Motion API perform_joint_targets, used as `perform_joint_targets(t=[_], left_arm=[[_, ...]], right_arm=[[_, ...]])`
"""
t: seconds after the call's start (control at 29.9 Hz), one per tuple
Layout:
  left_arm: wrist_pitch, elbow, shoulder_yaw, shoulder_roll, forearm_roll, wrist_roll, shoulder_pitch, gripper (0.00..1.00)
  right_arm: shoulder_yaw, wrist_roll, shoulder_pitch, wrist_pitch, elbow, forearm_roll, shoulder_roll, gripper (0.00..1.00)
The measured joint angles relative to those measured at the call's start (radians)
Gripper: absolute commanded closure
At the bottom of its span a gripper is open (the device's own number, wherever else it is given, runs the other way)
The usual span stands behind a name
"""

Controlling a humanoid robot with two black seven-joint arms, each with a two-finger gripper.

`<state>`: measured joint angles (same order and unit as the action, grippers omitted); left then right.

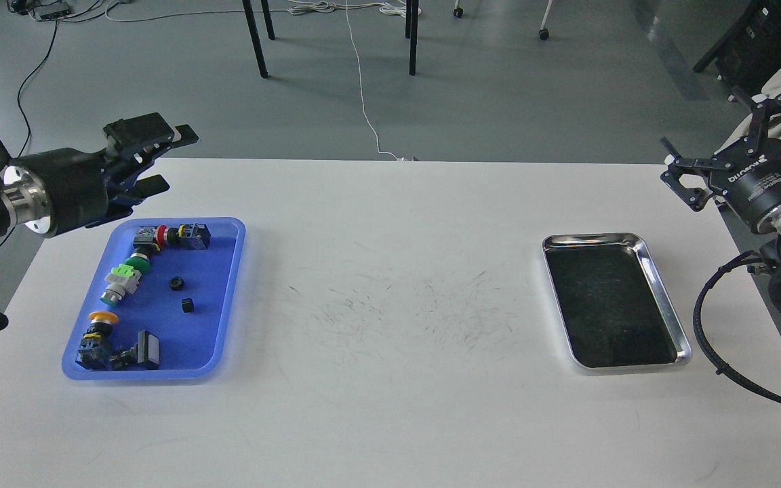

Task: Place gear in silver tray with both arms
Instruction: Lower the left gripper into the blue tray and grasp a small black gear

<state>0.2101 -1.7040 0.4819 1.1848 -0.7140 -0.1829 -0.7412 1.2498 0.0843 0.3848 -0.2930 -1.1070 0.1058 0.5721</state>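
The two small black gears (175, 283) are lying loose on the floor of the blue tray (231, 271), one just beside the other, with chunky push-button switches (123, 281) sitting close on their far side from the silver tray (662, 298). That silver tray is waiting well apart from the blue tray, across the scuffed white table (390, 407), and nothing is showing on its dark floor.

Your left gripper (170, 159) is hovering over the blue tray's back edge with its fingers spread and nothing between them. Your right gripper (719, 156) is hanging beyond the silver tray's back corner, fingers likewise spread and carrying nothing.

As I read it, you are starting the pick. Bring the left gripper straight down over one gear, keeping the fingers off the second gear and the green switch. The gears are looking small and light, so pinch gently or one may skid. Since the trays are sitting far apart, plan a handover to the right gripper between them.
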Motion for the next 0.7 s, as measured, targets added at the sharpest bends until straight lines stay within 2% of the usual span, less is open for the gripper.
perform_joint_targets(t=[0.1, 0.2, 0.4, 0.7], left_arm=[[-0.003, -0.007, -0.031, 0.004, -0.134, -0.048, 0.001, 0.02], [-0.004, -0.009, -0.093, 0.007, -0.250, -0.074, 0.002, 0.02], [-0.004, 0.006, -0.171, -0.018, -0.413, -0.088, 0.002, 0.02], [-0.002, 0.118, -0.261, -0.115, -0.633, -0.098, 0.003, 0.03]], right_arm=[[0.000, 0.000, -0.001, 0.000, 0.000, 0.000, 0.000, 0.01], [0.000, 0.000, -0.002, 0.000, 0.000, 0.000, 0.000, 0.01], [-0.001, 0.000, -0.006, 0.000, 0.000, 0.000, 0.000, 0.01], [-0.004, 0.000, -0.025, -0.001, 0.004, 0.000, 0.000, 0.01]])
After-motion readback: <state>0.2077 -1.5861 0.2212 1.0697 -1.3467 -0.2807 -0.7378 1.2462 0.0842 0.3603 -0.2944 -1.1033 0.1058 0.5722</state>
